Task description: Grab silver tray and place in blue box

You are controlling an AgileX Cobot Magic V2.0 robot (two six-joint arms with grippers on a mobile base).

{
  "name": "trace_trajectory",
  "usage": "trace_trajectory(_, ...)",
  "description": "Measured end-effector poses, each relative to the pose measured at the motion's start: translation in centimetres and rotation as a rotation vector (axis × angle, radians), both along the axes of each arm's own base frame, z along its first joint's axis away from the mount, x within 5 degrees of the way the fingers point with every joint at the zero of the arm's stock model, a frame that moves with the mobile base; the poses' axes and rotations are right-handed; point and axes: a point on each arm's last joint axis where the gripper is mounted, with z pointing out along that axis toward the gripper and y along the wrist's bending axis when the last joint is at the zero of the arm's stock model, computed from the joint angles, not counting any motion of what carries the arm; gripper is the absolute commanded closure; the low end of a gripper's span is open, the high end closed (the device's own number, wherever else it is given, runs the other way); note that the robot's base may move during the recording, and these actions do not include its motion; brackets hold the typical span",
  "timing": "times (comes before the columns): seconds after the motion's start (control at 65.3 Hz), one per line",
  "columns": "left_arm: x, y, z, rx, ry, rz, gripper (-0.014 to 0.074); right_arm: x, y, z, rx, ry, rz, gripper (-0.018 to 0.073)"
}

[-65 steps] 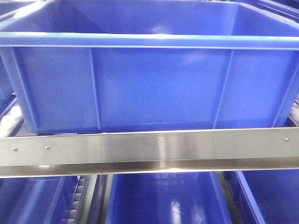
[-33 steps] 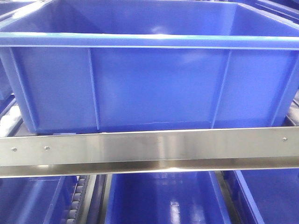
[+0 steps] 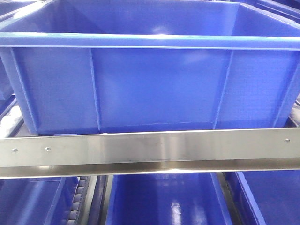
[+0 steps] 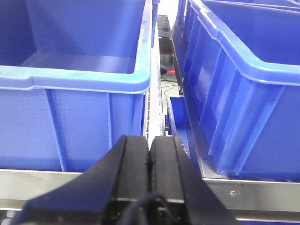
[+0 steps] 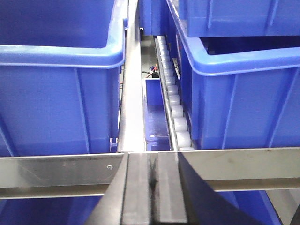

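Observation:
The blue box [image 3: 150, 84] fills the front view, a deep ribbed crate with a thick rim, standing on a rack shelf; I see nothing in the part of its inside that shows. The silver tray is out of view in every frame. My left gripper [image 4: 150, 140] is shut, its black fingers pressed together with nothing between them, in front of the gap between two blue crates. The right gripper [image 5: 151, 157] is also shut and empty, low in front of a steel rail, facing the gap between two other crates.
A steel rail [image 3: 150, 152] crosses in front of the box, with more blue crates [image 3: 164, 201] on the shelf below. Crates stand left [image 4: 70, 93] and right [image 4: 243, 93] of the left gripper. A white roller track [image 5: 173, 108] runs beside the right-hand crate [image 5: 243, 93].

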Motion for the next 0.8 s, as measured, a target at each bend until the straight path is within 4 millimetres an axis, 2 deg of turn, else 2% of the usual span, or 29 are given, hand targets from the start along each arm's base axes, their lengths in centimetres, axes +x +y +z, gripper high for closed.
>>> trace_trajectory(0.796,0.00,0.00,0.00,0.000,0.000,0.000,0.0694,0.00,0.00,0.00,0.000,0.000,0.000,0.0508)
